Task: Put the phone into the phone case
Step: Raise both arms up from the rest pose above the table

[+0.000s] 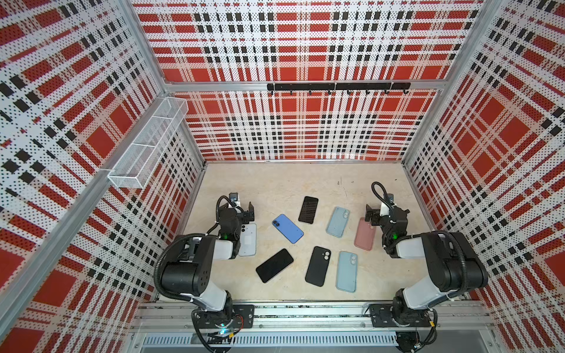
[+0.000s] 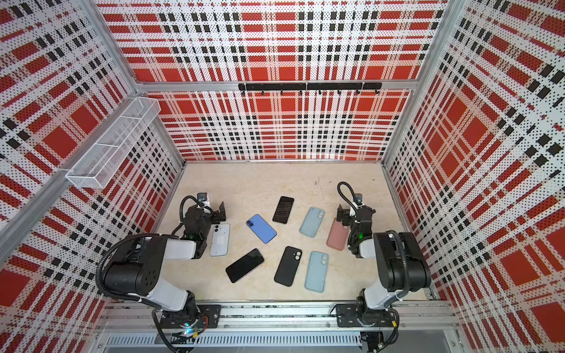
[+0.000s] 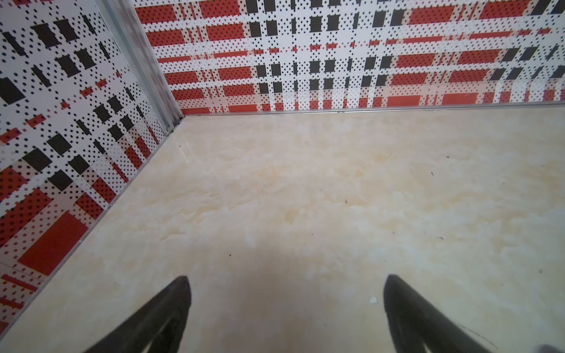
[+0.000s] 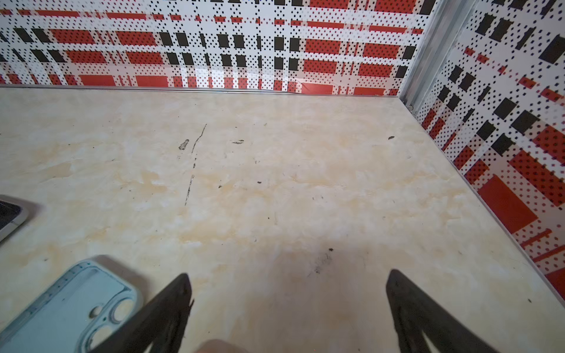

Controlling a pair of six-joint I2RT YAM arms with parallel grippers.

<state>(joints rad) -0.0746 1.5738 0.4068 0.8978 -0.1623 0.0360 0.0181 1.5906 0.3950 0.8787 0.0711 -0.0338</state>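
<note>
In both top views the left end effector [image 1: 248, 213] and right end effector [image 1: 371, 215] hang low over the surface [image 1: 275, 180], each spread wide and empty. Between them a blue phone [image 1: 287, 228] lies back up, its long axis diagonal and its cameras at the far-left end. A black phone [image 1: 308, 209] lies screen up, pointing nearly straight away from the robot. Such slabs look stiff, slick and fairly heavy, best pinched across the long edges. The light-blue case [image 1: 337, 222] runs lengthwise away, camera cut-outs at the far end, and the pink case [image 1: 364, 237] lies just beside it, its far end beneath the right end effector. Both should be light and bendy, likely to skid unless pinned. The left wrist view shows only bare surface between the parted fingers [image 3: 179, 295]. The right wrist view shows the light-blue case's camera corner [image 4: 76, 299] beside one of the fingers [image 4: 180, 293]. A pink blur close under the camera is probably the pink case.
</note>
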